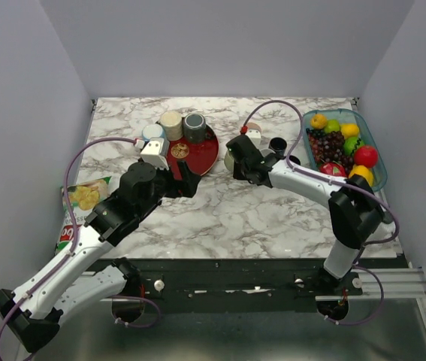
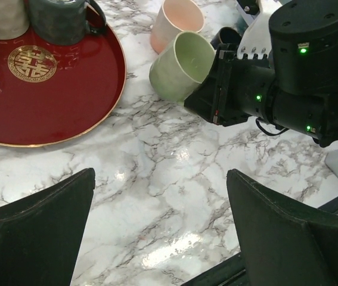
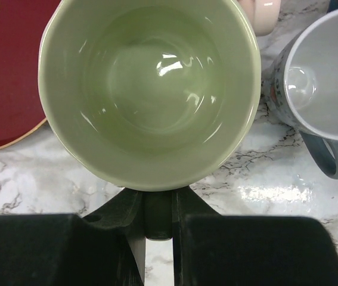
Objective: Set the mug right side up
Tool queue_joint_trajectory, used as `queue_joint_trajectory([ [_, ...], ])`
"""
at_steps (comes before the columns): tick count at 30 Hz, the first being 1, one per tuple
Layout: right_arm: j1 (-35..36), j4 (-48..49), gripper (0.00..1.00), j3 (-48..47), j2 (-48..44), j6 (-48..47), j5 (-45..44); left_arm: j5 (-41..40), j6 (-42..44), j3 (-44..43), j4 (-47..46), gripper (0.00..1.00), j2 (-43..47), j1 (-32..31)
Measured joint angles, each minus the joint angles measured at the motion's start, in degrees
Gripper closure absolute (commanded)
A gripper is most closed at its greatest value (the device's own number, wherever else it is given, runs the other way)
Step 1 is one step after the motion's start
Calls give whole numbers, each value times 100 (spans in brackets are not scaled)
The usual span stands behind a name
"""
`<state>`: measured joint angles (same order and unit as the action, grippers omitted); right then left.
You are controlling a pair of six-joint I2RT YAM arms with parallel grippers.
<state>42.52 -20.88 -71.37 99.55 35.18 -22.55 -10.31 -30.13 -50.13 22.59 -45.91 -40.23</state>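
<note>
The green mug (image 3: 151,89) is pinched by its handle (image 3: 158,221) between the right fingers (image 3: 55,250).

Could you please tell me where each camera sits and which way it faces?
Top external: above and behind the bases, facing down on the marble table; the left arm and right arm show.
Left wrist: on the left arm, facing the green mug held by the right gripper; the open left gripper fills the bottom corners.
Right wrist: faces into that mug, handle clamped between its fingers.
Shared: both wrist views show the green mug and red tray.
</note>
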Motion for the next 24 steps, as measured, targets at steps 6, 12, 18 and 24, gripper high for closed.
queue_joint_trajectory([
  [6, -24, -293, 100, -361, 592, 109, -63, -79, 68, -11, 31, 1, -96, 2],
  [12, -26, -509, 96, -479, 800, 149, -81, -92, 166, -46, 33, 1, -238, 4],
  [18, -61, -739, 63, -837, 1005, 247, -96, -212, 267, -212, 31, 1, -435, 15],
  [24, -63, -861, 41, -1001, 1071, 339, -129, -507, 337, -393, 160, 1, -573, 153],
])
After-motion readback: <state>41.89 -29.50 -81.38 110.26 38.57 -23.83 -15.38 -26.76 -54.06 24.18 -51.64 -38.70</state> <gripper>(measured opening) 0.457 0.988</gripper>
